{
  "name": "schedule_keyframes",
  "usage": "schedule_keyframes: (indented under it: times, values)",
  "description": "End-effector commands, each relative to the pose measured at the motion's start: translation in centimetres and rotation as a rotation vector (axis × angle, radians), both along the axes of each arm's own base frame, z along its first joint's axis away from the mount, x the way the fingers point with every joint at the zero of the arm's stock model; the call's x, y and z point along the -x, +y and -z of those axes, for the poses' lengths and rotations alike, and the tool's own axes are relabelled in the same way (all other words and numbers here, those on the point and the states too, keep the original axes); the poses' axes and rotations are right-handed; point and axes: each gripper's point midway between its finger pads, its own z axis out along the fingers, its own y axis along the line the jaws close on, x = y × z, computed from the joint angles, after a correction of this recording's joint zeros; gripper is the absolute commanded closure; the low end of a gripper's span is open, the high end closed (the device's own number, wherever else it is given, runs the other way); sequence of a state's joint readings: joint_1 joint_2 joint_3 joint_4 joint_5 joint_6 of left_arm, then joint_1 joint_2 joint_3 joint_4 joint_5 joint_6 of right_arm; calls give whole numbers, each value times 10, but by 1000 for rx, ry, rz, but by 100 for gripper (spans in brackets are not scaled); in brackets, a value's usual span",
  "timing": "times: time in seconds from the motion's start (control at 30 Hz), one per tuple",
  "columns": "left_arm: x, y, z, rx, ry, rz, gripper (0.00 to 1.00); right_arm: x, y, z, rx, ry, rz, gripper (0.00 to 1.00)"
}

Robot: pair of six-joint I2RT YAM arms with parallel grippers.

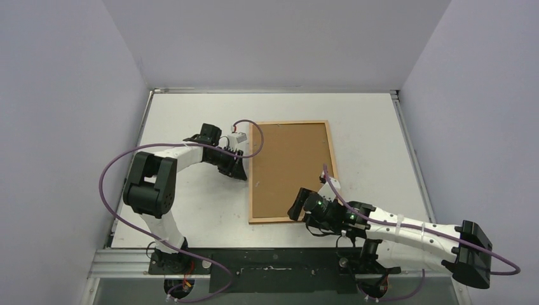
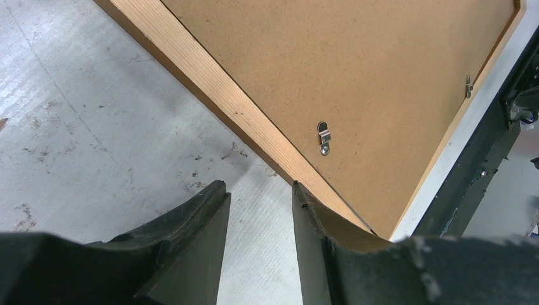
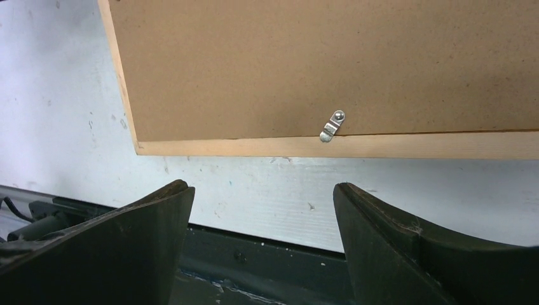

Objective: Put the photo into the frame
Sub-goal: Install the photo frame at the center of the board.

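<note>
Tabletop [image 1: 191, 210]: it is carrying everything, pale and scuffed, with both arm bases at its near edge.
Frame [image 1: 269, 220]: it is lying flat and back-side up near the middle of the tabletop, its light wooden rails showing all round.
Backing sheet [image 1: 289, 165]: the plain brown fibreboard is sitting inside the rails and covering the whole opening.
Photo: it is not showing anywhere I can see. It may be lying under the fibreboard, but I cannot tell.
Left pincer [image 2: 257, 190]: it is hovering over bare tabletop just beside the frame's left rail, fingers only narrowly parted and gripping nothing.
Right pincer [image 3: 262, 190]: it is hanging just off the frame's near rail, spread wide and empty.
Turn clips: the one by the near rail [image 3: 332, 126] is reaching the seam with the wood. The one by the left rail [image 2: 324, 138] is lying wholly on the board, short of the rail.
Progress: I am judging the task to be late on. The back is looking closed, with clip fastening probably left, and the print itself unconfirmed.
</note>
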State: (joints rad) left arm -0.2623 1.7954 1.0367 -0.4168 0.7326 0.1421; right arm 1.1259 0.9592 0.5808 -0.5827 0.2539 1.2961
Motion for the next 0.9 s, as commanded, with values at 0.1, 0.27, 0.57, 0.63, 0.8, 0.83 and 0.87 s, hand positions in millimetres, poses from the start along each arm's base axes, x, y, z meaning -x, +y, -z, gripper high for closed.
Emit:
schedule_keyframes:
  times: [0.1, 0.27, 0.57, 0.63, 0.8, 0.83, 0.87]
  values:
    - [-7, -5, -13, 32, -49, 12, 61, -25, 6, -2, -45, -67, 88, 18]
    - [-6, -5, -14, 35, -45, 12, 62, -34, 13, 8, -52, -47, 77, 19]
    - [-7, -5, -17, 36, -48, 12, 62, -37, 7, 20, -56, -22, 91, 20]
    - [-7, -6, -17, 37, -49, 10, 62, -35, 7, 23, -64, -13, 93, 20]
    - [-8, -6, -19, 37, -53, 8, 62, -33, 8, 29, -68, 2, 90, 21]
    - [-8, -6, -19, 37, -51, 9, 62, -32, 8, 29, -74, 2, 90, 21]
    - [-8, -6, -20, 37, -52, 9, 62, -32, 9, 29, -76, 2, 90, 21]
